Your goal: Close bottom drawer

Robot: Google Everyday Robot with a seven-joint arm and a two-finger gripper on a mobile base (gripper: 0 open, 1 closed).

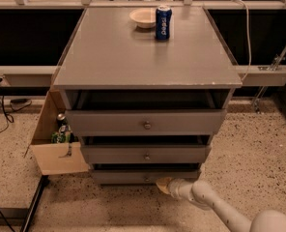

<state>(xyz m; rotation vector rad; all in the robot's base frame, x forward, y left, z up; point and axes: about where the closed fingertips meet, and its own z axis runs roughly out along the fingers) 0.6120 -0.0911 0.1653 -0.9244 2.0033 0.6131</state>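
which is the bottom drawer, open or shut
Slightly open: a dark gap shows above the drawer front. The gripper is at its lower edge.

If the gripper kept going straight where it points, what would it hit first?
Probably the front panel of the bottom drawer: the gripper sits low, just in front of it and aimed at it. Depth is unclear, so it may be touching already.
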